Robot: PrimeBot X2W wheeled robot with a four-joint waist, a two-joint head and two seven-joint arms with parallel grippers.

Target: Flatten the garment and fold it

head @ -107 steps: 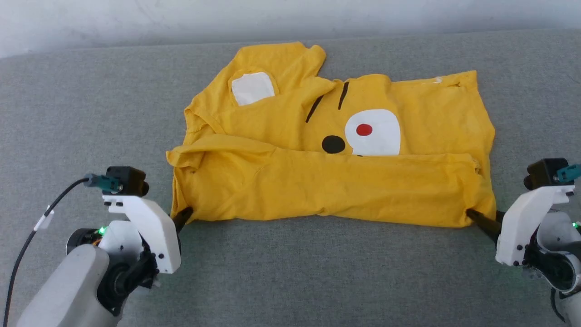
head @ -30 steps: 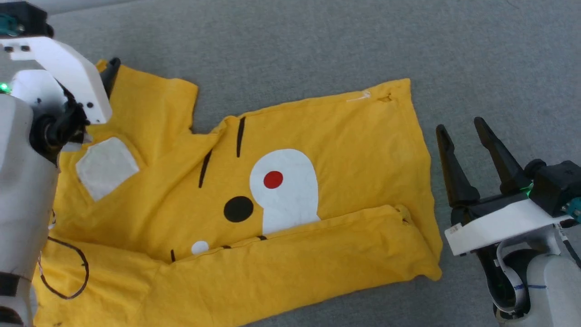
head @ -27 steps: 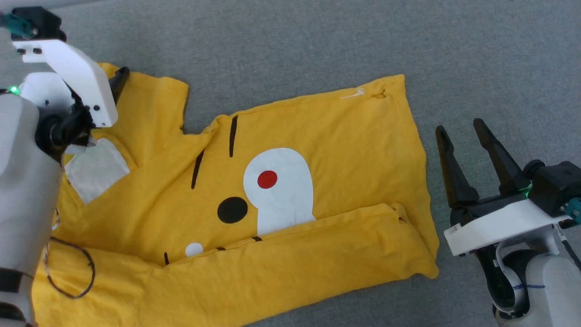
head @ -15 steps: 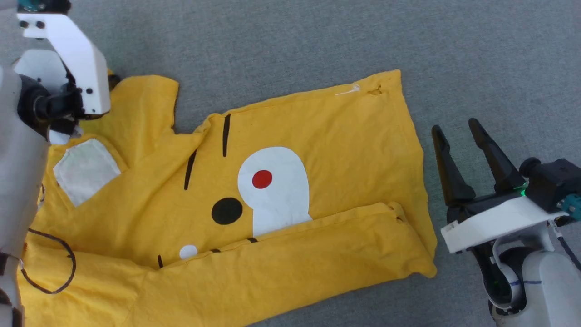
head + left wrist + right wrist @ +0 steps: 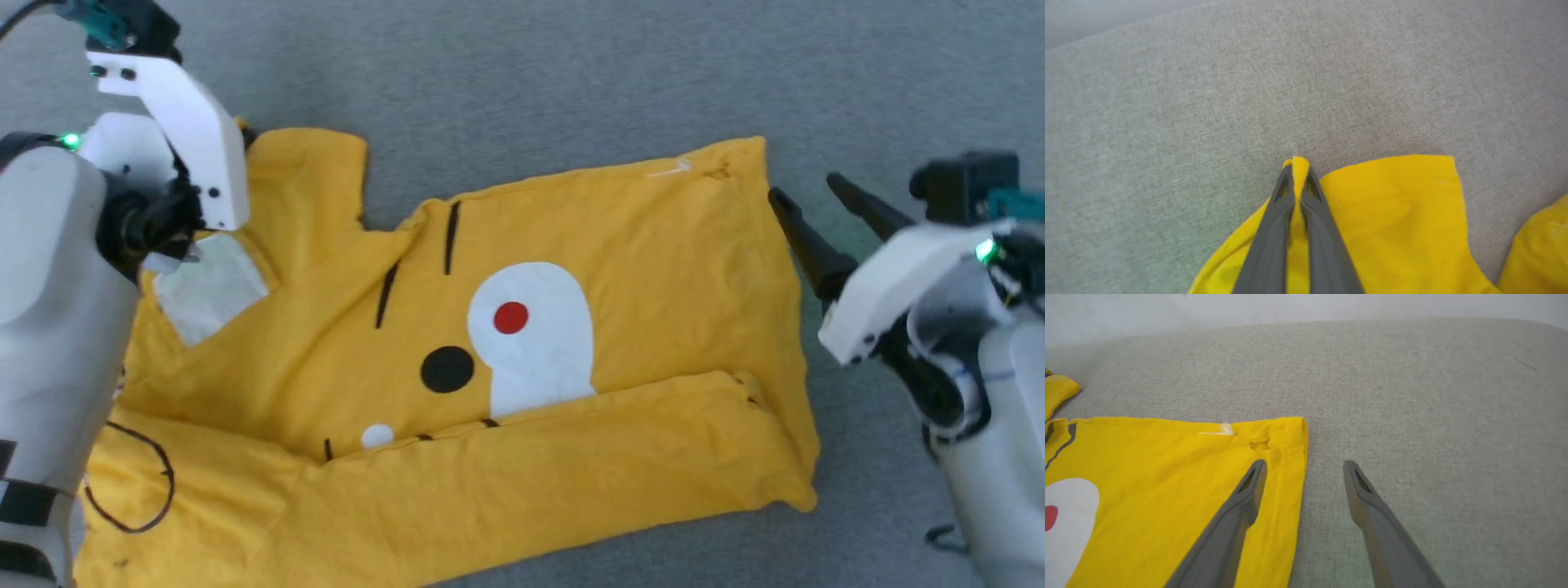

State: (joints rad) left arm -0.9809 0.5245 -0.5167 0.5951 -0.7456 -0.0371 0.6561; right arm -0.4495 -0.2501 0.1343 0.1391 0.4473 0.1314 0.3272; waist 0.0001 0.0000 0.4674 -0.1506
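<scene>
Pale grey forearms (image 5: pixel 49 269), white wrist brackets (image 5: pixel 192 122), dk grey tapered gripper fingers (image 5: pixel 1224 535), green LEDs (image 5: pixel 72 141), teal connectors (image 5: pixel 106 28), blk cable loop (image 5: pixel 170 478).

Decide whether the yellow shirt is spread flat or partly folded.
Partly folded: the shirt has its near strip doubled over, hiding the bottom of the white patch.

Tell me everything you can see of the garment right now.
The garment is thin, wrinkly mustard-yellow fabric with a white, red and black cartoon print, lying spread on the grey cloth surface, its near edge folded up over the print. The left gripper is shut on a sleeve corner; the open right gripper straddles its far right edge.
</scene>
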